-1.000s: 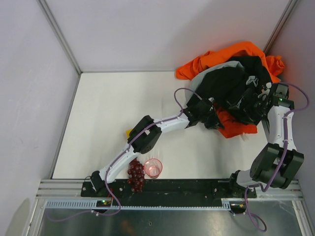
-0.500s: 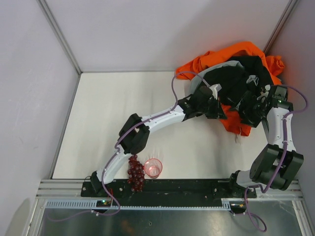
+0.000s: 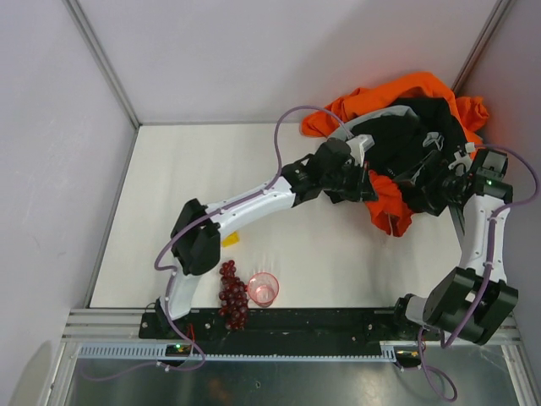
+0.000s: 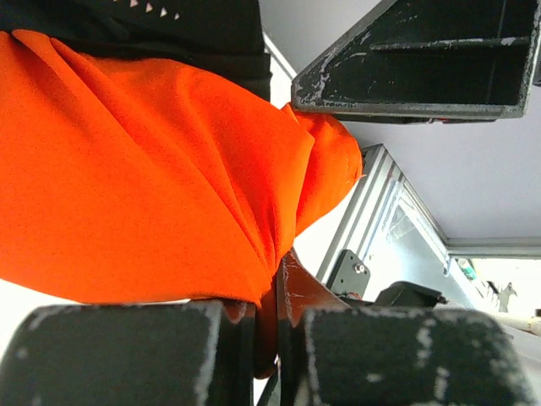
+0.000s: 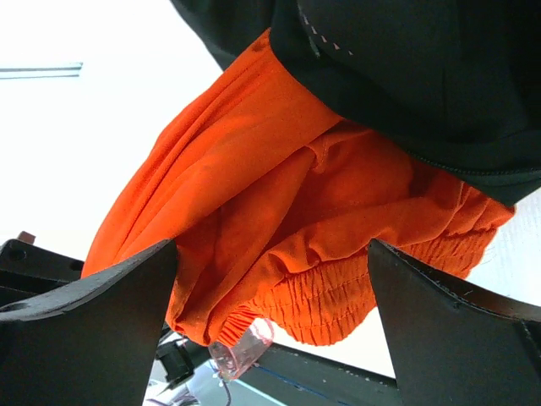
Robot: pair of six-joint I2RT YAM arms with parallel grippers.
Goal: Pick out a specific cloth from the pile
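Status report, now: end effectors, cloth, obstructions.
Left end effector shut on the cloth. Right end effector open, cloth ahead of it. Black garment overlaps the cloth's top edge.

On my right wrist camera, the right gripper [image 5: 270,254] stands wide open, its two dark fingers [image 5: 84,330] filling the lower left and lower right corners. Between them hangs the orange-red cloth [image 5: 279,203], creased, with a gathered elastic edge along its bottom. A black garment [image 5: 406,76] lies over its top across the upper right. A clear pink cup [image 5: 241,348] shows just below the cloth at bottom centre. I see bright white table [image 5: 76,127] at upper left.
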